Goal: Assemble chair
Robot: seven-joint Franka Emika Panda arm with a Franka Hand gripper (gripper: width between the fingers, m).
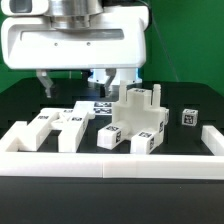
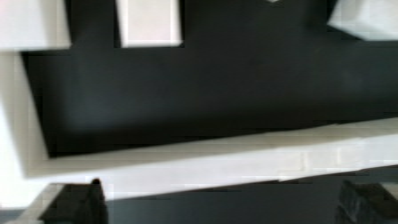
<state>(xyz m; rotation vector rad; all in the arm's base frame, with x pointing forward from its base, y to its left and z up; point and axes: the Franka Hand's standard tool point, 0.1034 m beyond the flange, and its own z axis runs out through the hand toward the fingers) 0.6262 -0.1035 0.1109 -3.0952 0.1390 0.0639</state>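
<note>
While the gripper [image 1: 78,82] hangs over the front of the black table [image 1: 18,104], its two dark fingers [image 1: 45,82] stand wide apart with nothing between them. The arm's broad white housing fills the top of the exterior view.

The chair parts lie on the table behind the gripper, all white with black-and-white square tags. A cluster [image 1: 140,118] of chunky panels and square legs stands close together towards the exterior view's right; whether they are joined cannot be told. Flat loose pieces [image 1: 60,125] lie near it on the exterior view's left. One small block [image 1: 188,117] sits alone, apart from the cluster, further to the exterior view's right. The marker board [image 1: 100,104] lies flat behind the parts.

A low white wall [image 1: 110,162] runs along the table's front edge, and some parts lie just behind it.

In the wrist view, blurred, the two fingertips [image 2: 71,203] show at the edge, far apart. Beyond them are a corner of the wall, bare black table, and white pieces [image 2: 151,22] further off.
</note>
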